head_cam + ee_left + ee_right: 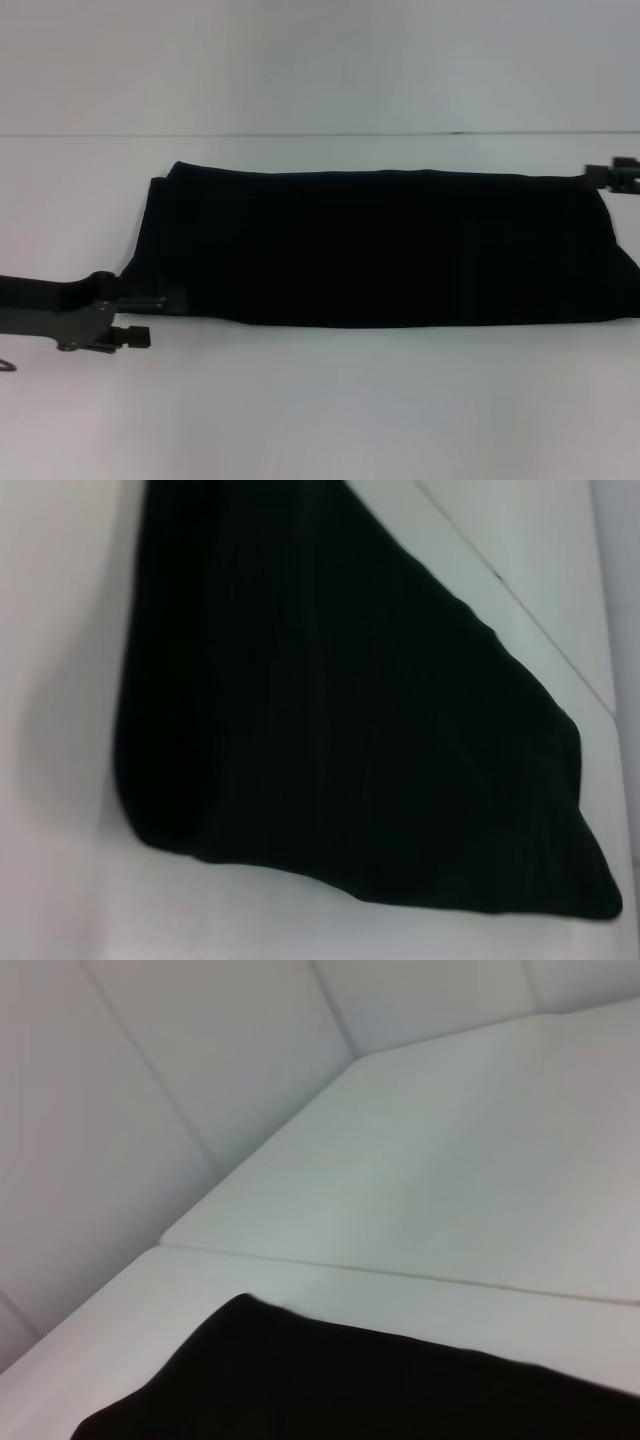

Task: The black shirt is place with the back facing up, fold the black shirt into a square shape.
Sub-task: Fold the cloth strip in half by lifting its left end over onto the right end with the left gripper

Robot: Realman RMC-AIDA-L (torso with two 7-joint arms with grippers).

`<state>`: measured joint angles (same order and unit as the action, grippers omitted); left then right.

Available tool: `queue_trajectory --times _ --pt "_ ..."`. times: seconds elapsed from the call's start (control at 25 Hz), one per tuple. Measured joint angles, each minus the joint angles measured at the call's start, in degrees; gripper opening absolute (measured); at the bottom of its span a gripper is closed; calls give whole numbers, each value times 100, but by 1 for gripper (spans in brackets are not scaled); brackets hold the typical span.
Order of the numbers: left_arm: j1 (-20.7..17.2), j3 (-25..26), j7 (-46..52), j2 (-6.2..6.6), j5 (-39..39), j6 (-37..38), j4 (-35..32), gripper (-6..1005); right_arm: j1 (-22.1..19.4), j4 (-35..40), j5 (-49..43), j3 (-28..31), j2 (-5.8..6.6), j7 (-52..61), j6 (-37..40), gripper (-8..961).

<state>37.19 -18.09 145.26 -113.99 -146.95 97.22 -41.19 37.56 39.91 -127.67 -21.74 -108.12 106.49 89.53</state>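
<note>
Nearest the head camera, bare white table (320, 410), then the left tool (150, 305) low at the left, at the near-left corner of the black shirt (390, 250). Fingers open by the cloth edge there; cannot tell for certain whether touching the hem or clear of it. Right tool (612, 175) at the far-right corner; cannot tell whether touching the cloth or clear of it, nor whether fingers apart or together.

Lies flat across the middle of the table as a long dark band, already narrowed into a strip. Long axis runs left to right across the robot's front; short axis front to back. No neckline or sleeves visible in any view, so cannot tell which end is collar and which is hem.

Judged soft, light, limp matte fabric: no stiffness, sags and drapes when lifted, slightly rounded at the folded edge in the left wrist view (340, 710). Not fragile, not slippery, but prone to wrinkle and drag. Best taken by pinching corners or end edges through all layers, both corners of one end together, then carrying that end over toward the other.
</note>
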Motion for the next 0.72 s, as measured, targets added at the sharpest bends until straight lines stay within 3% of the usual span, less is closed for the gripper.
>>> queue_trajectory --times 0.04,0.28,0.72 --pt "16 9 137 5 3 -102 116 751 87 2 -3 -72 0 3 -36 710" --pt "46 99 982 13 42 -733 542 874 438 71 3 -444 -7 3 -249 930" --pt "36 417 1819 -34 111 -1438 1009 902 604 110 36 -547 4 -44 -602 932"
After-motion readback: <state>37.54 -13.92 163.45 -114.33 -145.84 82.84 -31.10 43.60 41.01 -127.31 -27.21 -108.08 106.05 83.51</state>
